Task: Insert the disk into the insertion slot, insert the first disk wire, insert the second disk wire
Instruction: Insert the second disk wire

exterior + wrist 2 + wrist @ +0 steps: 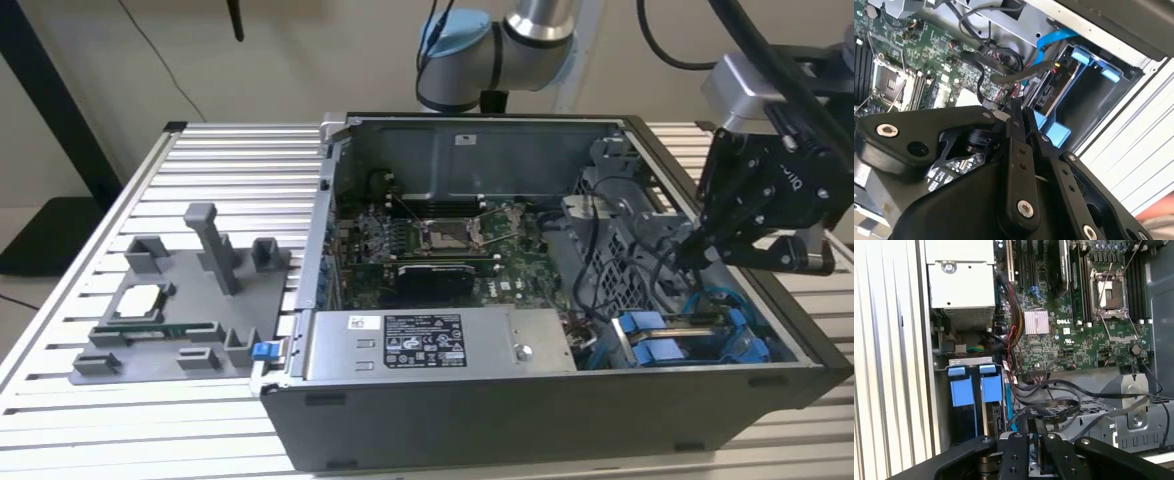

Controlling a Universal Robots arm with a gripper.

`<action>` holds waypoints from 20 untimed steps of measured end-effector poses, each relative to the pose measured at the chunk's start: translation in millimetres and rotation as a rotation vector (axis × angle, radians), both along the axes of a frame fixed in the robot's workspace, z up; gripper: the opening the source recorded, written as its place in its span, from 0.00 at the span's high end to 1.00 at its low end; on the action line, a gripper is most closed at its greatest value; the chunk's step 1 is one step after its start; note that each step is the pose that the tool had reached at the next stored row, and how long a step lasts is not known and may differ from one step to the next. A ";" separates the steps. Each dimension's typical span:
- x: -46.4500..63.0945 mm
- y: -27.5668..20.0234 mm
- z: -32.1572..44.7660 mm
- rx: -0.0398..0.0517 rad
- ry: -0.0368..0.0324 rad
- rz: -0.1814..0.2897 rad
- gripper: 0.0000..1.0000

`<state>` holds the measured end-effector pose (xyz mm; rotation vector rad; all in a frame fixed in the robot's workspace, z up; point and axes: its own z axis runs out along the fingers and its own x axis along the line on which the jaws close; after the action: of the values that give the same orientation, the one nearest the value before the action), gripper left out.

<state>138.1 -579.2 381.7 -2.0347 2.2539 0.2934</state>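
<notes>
My hand (697, 250) hangs inside the open computer case (561, 400) at the exterior view's right, its black jointed fingers (1016, 150) pressed close together around a thin dark cable (1019, 75), though I cannot tell for certain that the cable is actually gripped. Just below my fingertips lies the insertion slot (687, 340), a grey sheet-metal cage with glossy bright blue plastic rails and squared tabs; in the first wrist view two of those blue tabs (974, 387) stand side by side at the cage's mouth. A flat dark edge that may be the disk (998, 420) sits in the cage beside a blue rail, but it is too hidden for me to be sure. A flat light-blue ribbon-like cable (1054, 40) curves along the case wall above the cage. Black wires (1054, 405) loop in a tangle between the cage and the green motherboard (441, 240), whose square metal CPU socket (443, 235) lies open well apart from my hand. The grey boxy power supply (427, 345) with its printed label lies along the near wall of the case. The case stands on a ribbed aluminium worktop (200, 160), where a grey moulded fixture (187, 300) with upright posts holds small parts.
</notes>
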 end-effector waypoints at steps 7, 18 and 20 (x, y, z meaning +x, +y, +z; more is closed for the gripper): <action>-7.0 -6.0 -5.2 -0.0001 -0.0221 0.000 1.00; -15.9 -10.6 -11.9 -0.0014 -0.0926 0.002 1.00; -16.3 -10.5 -12.5 -0.0055 -0.1053 0.002 1.00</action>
<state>121.8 -589.7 369.2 -2.0053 2.1930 0.1760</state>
